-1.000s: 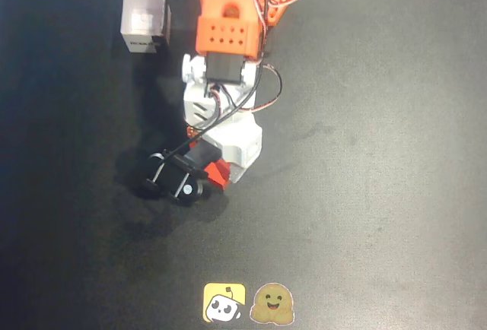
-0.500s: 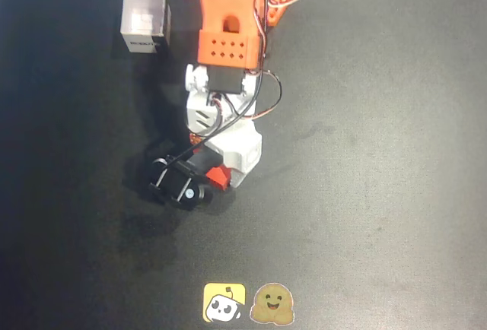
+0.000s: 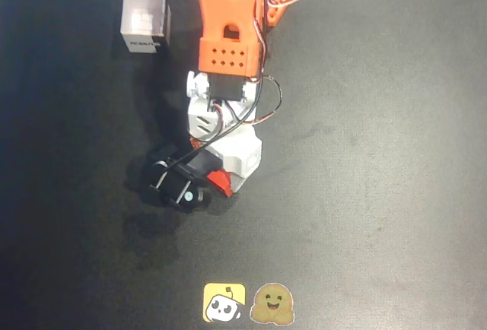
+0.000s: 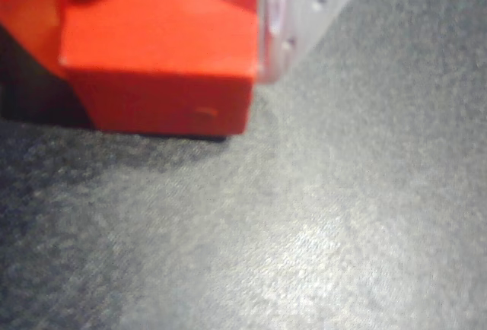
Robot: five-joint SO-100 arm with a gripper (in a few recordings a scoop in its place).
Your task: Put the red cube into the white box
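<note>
One white box (image 3: 144,20) upper left on black table (image 3: 380,155) in overhead view, well apart from arm. Centre: red cube (image 3: 221,182) beneath gripper (image 3: 215,178), touching table. Wrist view: cube against pale finger (image 4: 304,11); gripped.

The red cube (image 3: 221,182) sits just below the middle of the overhead view, only one corner showing. In the wrist view it (image 4: 163,60) fills the upper left, plain-faced. The white box (image 3: 144,20) stands at upper left, open top up, dark label on its lower side.
</note>
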